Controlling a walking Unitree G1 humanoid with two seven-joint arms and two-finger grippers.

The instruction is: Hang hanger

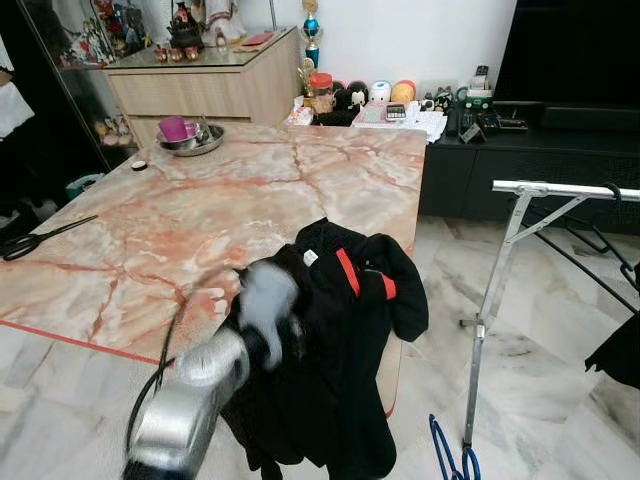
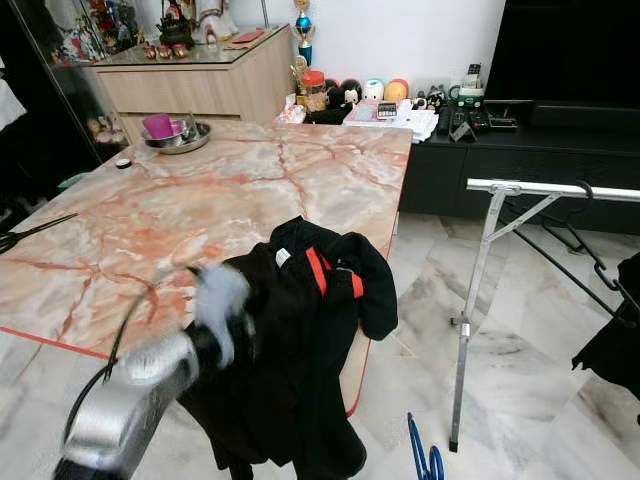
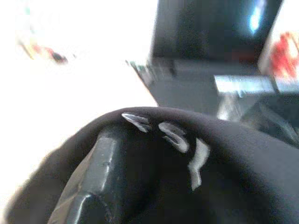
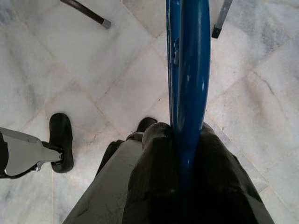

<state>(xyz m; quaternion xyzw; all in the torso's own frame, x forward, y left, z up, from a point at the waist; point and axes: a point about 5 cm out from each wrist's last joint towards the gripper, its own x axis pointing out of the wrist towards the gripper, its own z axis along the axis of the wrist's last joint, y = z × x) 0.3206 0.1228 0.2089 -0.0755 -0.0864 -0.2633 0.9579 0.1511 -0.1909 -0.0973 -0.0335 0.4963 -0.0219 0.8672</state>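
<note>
Two grippers are at work over a marble dining table [image 1: 200,210] and the pale tiled floor [image 1: 540,380] beside it. A black garment [image 1: 340,360] with a red stripe near its collar and a small white label lies heaped on the table's near corner, its lower part drooping over the edge toward the floor. The left gripper [image 1: 268,300], blurred in the head views, is at the left side of that heap; in the left wrist view one black finger [image 3: 91,182] is wrapped in the dark cloth, which bears a few pale marks, so whether the fingers are apart or together cannot be told. The right gripper [image 4: 180,140] is low beside the table, and its fingers are closed on a blue hanger [image 4: 187,70], which runs straight out from between them above the floor tiles; the hanger's blue loop [image 1: 448,455] also shows at the bottom of the head views, just beside the foot of a metal drying rack [image 1: 510,250]. The rack stands on the floor to the right of the table, its top rail level and a dark item hanging at its far right edge. On the table's far left sit a metal dish [image 1: 195,140] with a purple cup [image 1: 175,127] in it, and black scissors [image 1: 40,238] lie at the left edge.
</note>
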